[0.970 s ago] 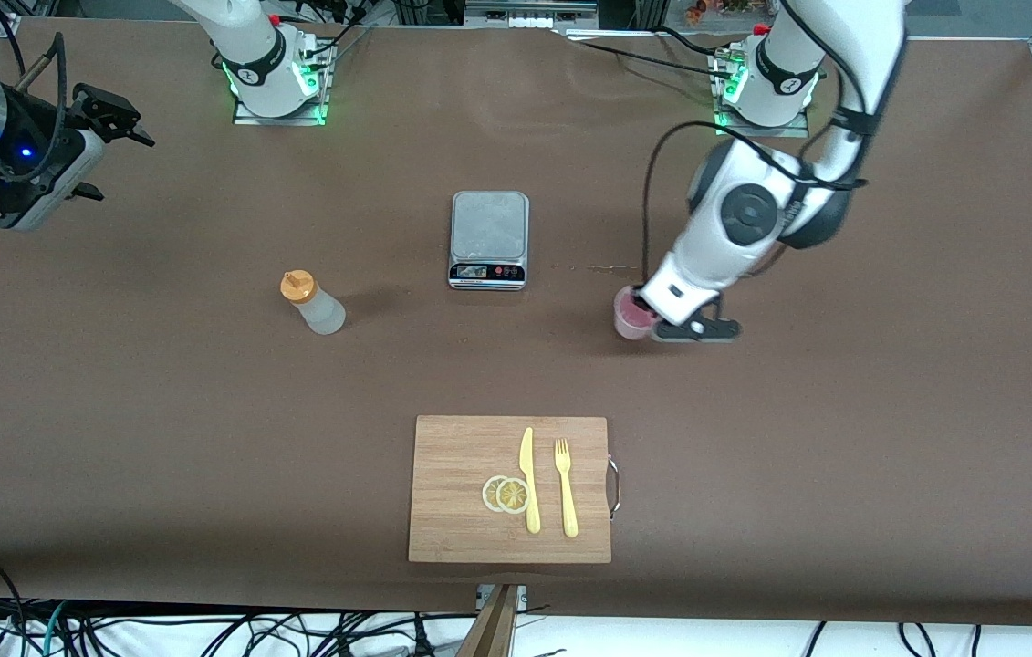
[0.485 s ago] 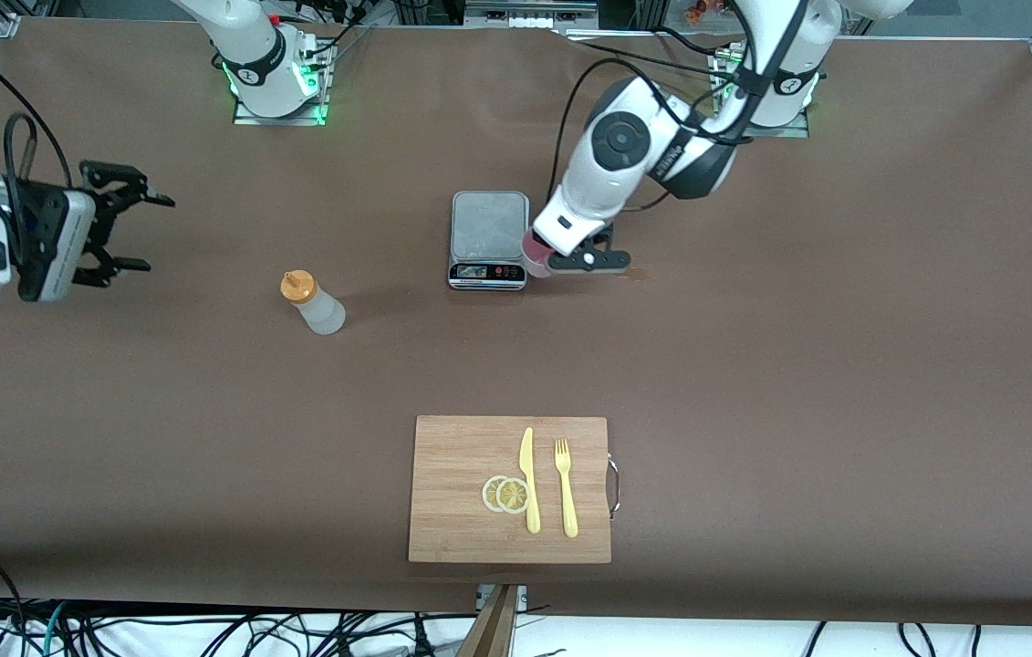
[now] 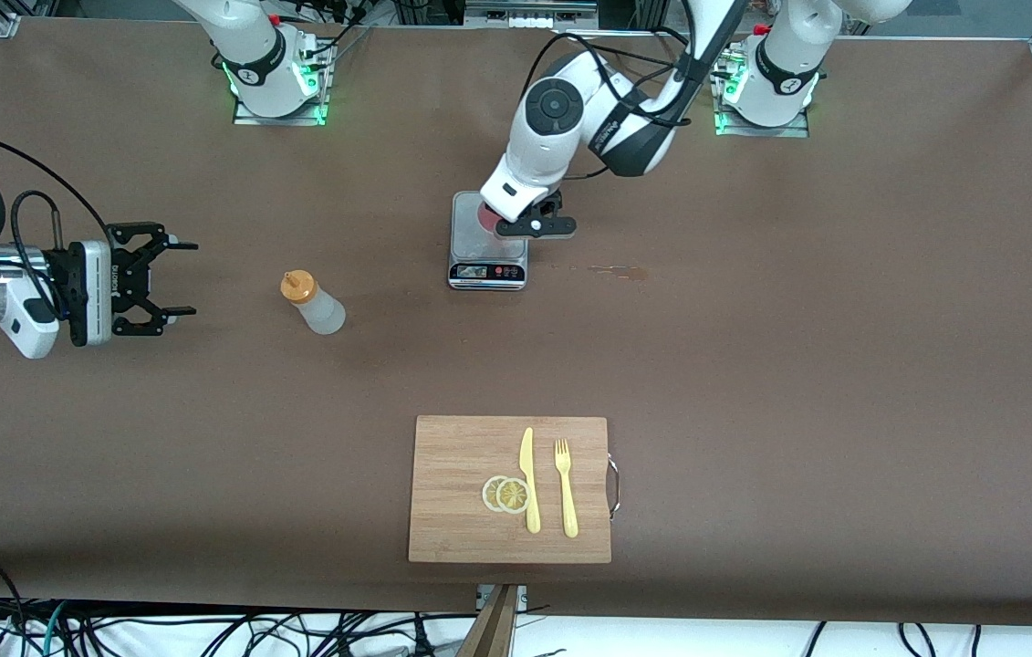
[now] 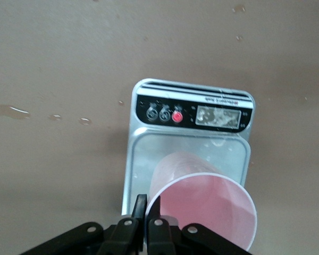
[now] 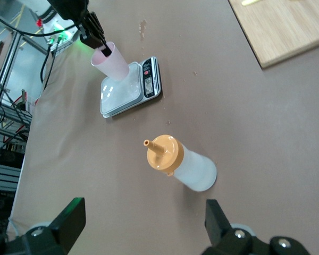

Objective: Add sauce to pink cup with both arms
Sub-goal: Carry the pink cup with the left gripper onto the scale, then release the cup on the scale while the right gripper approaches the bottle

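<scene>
The left gripper (image 3: 529, 225) mostly hides the pale pink cup (image 4: 202, 210), pinching its rim above the scale (image 3: 489, 239); the right gripper (image 3: 176, 278) gapes beside the upright, orange-capped sauce (image 3: 314, 302)

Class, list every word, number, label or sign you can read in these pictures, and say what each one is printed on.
Nothing can be read for certain.
Kitchen scale: a line of print above its display and marks by its buttons, too blurred to read.
Right gripper: white lettering on its body, too small to read.
Left arm: lettering on its dark band, too small to read.
</scene>
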### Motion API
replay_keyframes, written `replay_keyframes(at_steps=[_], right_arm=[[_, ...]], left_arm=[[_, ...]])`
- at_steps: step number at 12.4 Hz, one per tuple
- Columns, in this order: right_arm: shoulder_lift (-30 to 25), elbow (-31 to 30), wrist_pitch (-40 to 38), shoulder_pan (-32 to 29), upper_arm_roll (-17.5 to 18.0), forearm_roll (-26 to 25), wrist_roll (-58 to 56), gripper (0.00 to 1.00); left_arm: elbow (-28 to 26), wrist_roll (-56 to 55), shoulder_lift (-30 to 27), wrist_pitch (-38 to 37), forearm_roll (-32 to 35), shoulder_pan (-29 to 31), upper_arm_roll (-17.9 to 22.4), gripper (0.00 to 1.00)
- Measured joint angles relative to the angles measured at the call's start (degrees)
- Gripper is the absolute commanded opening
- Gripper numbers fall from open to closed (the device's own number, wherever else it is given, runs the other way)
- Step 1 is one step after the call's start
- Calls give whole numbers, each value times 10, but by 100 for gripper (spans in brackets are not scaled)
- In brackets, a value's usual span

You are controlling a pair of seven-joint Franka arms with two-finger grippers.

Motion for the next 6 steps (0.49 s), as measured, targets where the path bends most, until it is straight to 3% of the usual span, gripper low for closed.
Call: replay_keyframes(at_steps=[2,3,4,5,6], right_arm=[[12,-12,0,-1,0,29,-65,100],[23,-19,0,-4,0,47,-105,100],[40,-25,0,-9,0,69,-152,100],[61,-28,0,-16,0,92,-201,100],[82,-29,0,-23,0,113,-248,100]], left_arm=[[4,-10,11,13,0,-15,0,0],[4,-16,17,18,0,-21,0,6],[4,-19,23,22,0,-24,0,37],[7,-20,24,22,0,-25,1,80],[8,-21,24,22,0,-25,2,100]])
